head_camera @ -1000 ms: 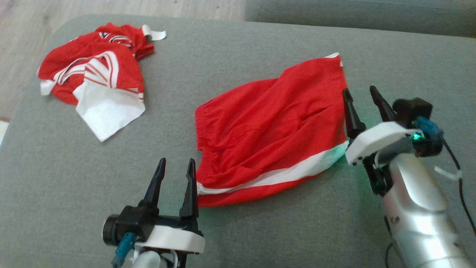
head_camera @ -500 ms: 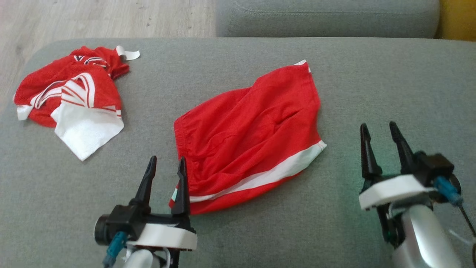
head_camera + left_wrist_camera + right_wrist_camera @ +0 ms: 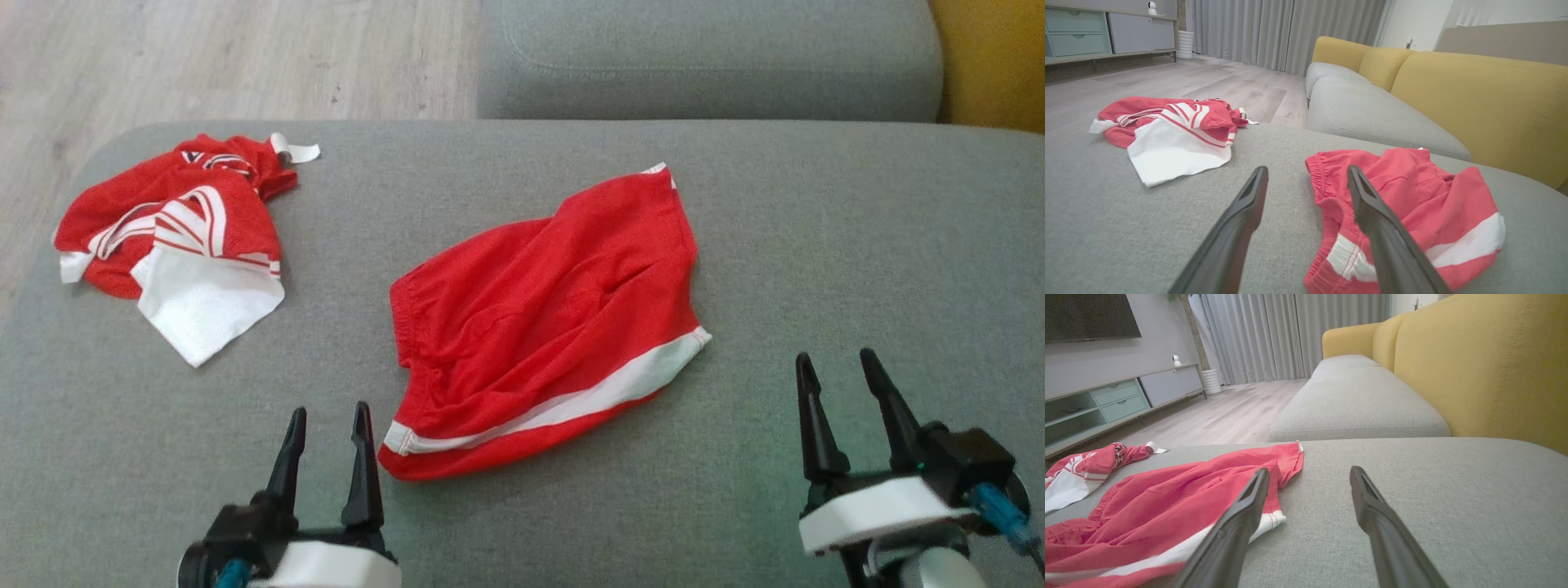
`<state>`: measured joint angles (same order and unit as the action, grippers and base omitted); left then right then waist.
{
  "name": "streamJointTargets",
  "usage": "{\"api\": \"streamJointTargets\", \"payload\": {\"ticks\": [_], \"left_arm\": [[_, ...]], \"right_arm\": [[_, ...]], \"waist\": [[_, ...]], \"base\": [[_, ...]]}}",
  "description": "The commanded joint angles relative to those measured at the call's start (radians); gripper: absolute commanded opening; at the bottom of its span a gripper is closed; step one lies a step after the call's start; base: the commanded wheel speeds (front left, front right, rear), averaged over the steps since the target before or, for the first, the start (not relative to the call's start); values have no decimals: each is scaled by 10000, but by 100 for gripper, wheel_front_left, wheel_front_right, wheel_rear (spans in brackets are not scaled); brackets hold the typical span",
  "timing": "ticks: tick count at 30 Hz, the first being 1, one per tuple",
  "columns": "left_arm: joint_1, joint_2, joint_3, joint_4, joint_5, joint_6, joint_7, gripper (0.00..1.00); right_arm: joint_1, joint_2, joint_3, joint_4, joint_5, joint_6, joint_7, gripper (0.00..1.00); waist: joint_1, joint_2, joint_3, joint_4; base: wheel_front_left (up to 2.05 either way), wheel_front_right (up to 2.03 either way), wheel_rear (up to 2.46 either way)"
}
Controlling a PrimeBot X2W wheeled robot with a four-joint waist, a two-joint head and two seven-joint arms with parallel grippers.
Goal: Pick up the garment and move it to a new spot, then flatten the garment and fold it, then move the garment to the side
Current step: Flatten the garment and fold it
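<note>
A grey sofa cushion (image 3: 816, 245) carries the red shorts (image 3: 539, 327), rumpled at its middle, and a second red-and-white garment (image 3: 175, 237) well apart at the left. In the head view, the left gripper (image 3: 328, 410) and right gripper (image 3: 835, 356) hang spread and empty. In the left wrist view, one finger overlaps the shorts, perhaps touching. In the right wrist view, the shorts lie left of the parted fingers.

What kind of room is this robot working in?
Most likely a home living room: a sofa with yellow back cushions, a wall-mounted television above a low cabinet, and long grey curtains.
</note>
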<state>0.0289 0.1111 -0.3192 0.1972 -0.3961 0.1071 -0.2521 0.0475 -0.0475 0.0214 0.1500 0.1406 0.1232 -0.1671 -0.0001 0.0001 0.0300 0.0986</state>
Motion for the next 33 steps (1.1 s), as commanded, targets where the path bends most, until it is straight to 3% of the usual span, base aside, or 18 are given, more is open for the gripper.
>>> {"api": "streamJointTargets", "payload": {"ticks": [1,28,33], "left_arm": [[-168,111,382,-180,-35,81,-96,100],[-120,430,187,-170,-118,125,144,100],[-386,828,-177,-207,-47,-207,1102,100]], "right_arm": [[-97,-29,192,-442,21,75,47,100],[321,-28,217,-933,-23,75,641,100],[190,-28,205,-859,-25,75,677,100]], "waist": [[1,-1,-112,51],[1,-1,-82,131],[1,-1,139,138]], "base": [[0,0,0],[0,0,0],[0,0,0]]}}
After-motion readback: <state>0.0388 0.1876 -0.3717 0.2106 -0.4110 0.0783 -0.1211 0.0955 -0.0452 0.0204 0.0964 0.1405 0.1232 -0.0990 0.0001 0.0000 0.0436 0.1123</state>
